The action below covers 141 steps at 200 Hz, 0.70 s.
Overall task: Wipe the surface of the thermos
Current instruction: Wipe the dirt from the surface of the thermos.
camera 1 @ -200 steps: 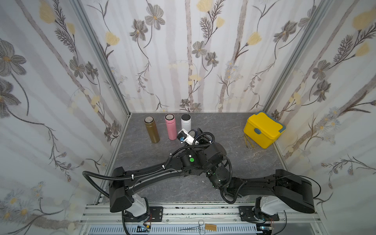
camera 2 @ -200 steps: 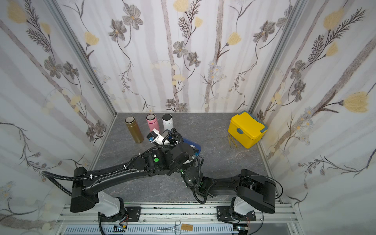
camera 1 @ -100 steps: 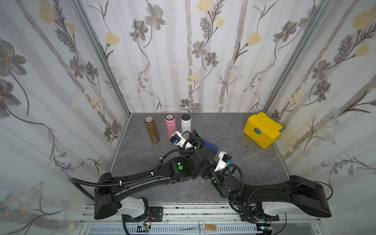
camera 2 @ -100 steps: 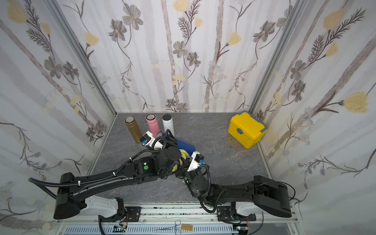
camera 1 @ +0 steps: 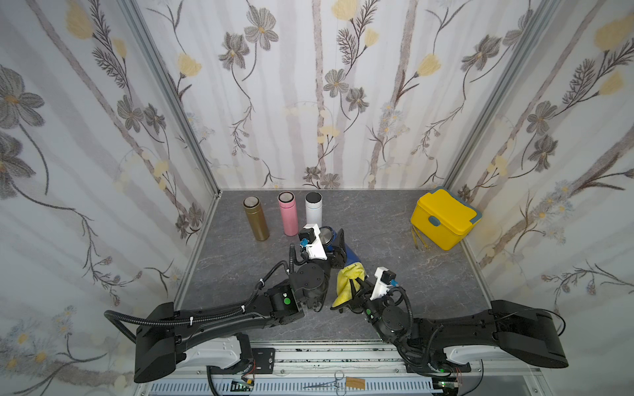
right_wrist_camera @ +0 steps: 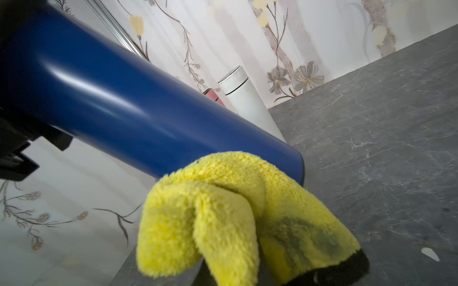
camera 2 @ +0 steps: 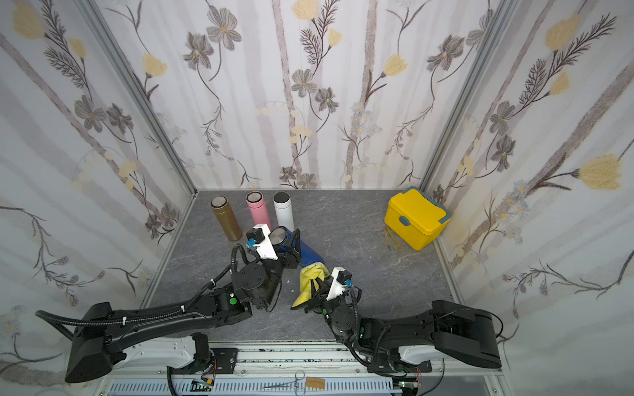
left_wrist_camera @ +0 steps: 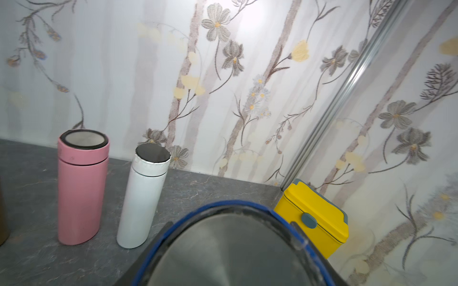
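A blue thermos [camera 1: 349,255] with a steel lid hangs tilted above the table, lid end toward the back left. My left gripper [camera 1: 333,247] is shut on its upper part near the lid. Both top views show this, with the thermos [camera 2: 307,254] in the left gripper [camera 2: 291,245]. The left wrist view shows the thermos lid [left_wrist_camera: 223,252] at its lower middle. My right gripper [camera 1: 356,287] is shut on a fluffy yellow cloth [camera 1: 347,281], which lies against the thermos's lower end. In the right wrist view the cloth [right_wrist_camera: 235,210] touches the blue thermos [right_wrist_camera: 111,111] at its base.
Three upright thermoses stand at the back left: gold [camera 1: 256,219], pink [camera 1: 288,214] and white [camera 1: 314,209]. A yellow lidded box [camera 1: 444,219] sits at the back right against the wall. Flowered walls close in three sides.
The right arm has moved a little toward the front and down and its cloth now sits at the thermos's lower end. The left arm has shifted, and the blue thermos shows more fully, tilted.
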{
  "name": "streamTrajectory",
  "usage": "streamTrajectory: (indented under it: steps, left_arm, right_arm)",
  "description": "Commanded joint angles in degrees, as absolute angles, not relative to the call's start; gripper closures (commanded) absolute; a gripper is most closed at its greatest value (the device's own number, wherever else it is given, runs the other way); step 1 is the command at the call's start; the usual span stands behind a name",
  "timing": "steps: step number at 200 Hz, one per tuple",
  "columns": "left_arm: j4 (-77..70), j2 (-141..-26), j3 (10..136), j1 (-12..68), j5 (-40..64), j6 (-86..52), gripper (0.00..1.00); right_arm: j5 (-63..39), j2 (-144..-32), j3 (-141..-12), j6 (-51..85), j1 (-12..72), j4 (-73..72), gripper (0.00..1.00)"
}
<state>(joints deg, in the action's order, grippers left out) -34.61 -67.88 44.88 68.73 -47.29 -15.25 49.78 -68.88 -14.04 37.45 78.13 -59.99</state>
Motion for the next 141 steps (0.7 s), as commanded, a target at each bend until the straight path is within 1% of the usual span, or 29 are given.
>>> streamTrajectory:
  steps: [1, 13, 33, 45, 73, 95, 108, 120, 141]
  left_arm:
    - [-46.53, -67.60, 42.92, 68.05, -35.32, -10.20, 1.00]
    - [-49.19, -67.50, 41.38, 67.24, -32.48, -8.68, 1.00]
    - [-53.05, -67.81, 39.02, 65.74, -28.37, -4.59, 1.00]
    - [-54.76, -68.10, 37.95, 64.54, -26.36, -3.41, 1.00]
    - [-59.28, -67.23, 34.43, 62.02, -15.42, -2.89, 1.00]
    - [-60.69, -65.61, 32.75, 61.44, -8.57, -3.26, 1.00]
    - [-61.49, -65.05, 32.14, 61.27, -7.51, -3.14, 1.00]
    - [-62.08, -65.07, 31.80, 60.93, -7.12, -3.08, 1.00]
    - [-63.05, -65.60, 31.30, 60.09, -5.37, -2.91, 1.00]
  right_arm:
    - [49.71, -64.32, -16.06, 36.48, 78.18, -58.87, 1.00]
    - [47.73, -60.81, -18.50, 35.88, 78.20, -54.26, 1.00]
    - [43.08, -56.51, -18.49, 34.92, 78.16, -54.66, 1.00]
    - [42.06, -55.27, -18.06, 35.75, 78.07, -53.56, 1.00]
    - [45.16, -55.49, -13.21, 42.11, 76.61, -51.52, 1.00]
    - [47.06, -59.47, -9.23, 46.59, 76.17, -51.57, 1.00]
    - [47.96, -60.86, -8.07, 47.65, 76.18, -52.57, 1.00]
    - [47.69, -59.44, -8.01, 45.69, 76.25, -53.33, 1.00]
    - [46.80, -53.97, -12.84, 41.81, 76.26, -46.23, 1.00]
